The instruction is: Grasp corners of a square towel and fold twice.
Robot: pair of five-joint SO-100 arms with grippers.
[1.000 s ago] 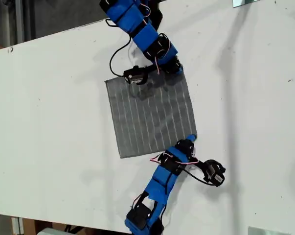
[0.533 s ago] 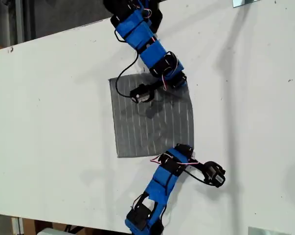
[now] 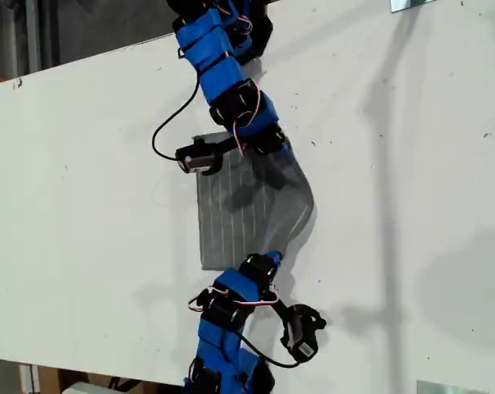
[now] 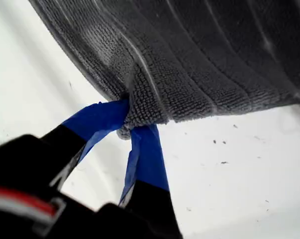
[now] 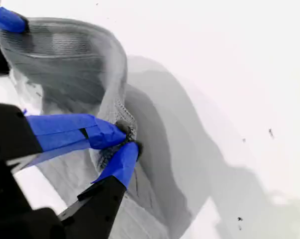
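- Towel (image 4: 199, 59), grey with thin pale stripes: one corner (image 4: 140, 117) is pinched in my first gripper (image 4: 127, 124), whose jaws are closed tight on the cloth.
- First gripper's fingers (image 4: 102, 117) are wrapped in blue tape and meet right at the rounded tip. From there the fabric spreads away, above the white table (image 3: 83, 164).
- My second gripper (image 5: 125, 139) is clamped on another corner (image 5: 122, 128), its blue-taped jaws pressed together on the edge.
- From that pinch the raised edge runs in an arch to a blue fingertip (image 5: 5, 19) of the other gripper, which holds its far end.
- A soft shadow lies on the table beside the arch.
- In the exterior view the towel sits near the middle of the table. Its side towards that view's left lies flat. Its side towards that view's right is lifted and bowed into a curve.
- A top arm (image 3: 231, 90) reaches in from the exterior view's upper edge to the towel's far end; a bottom arm (image 3: 226, 312) reaches in from the lower edge to the near end.
- I cannot tell from the pictures which of these arms is first and which is second.
- Each arm is blue and black, and a black cable (image 3: 169, 123) loops beside the top one.
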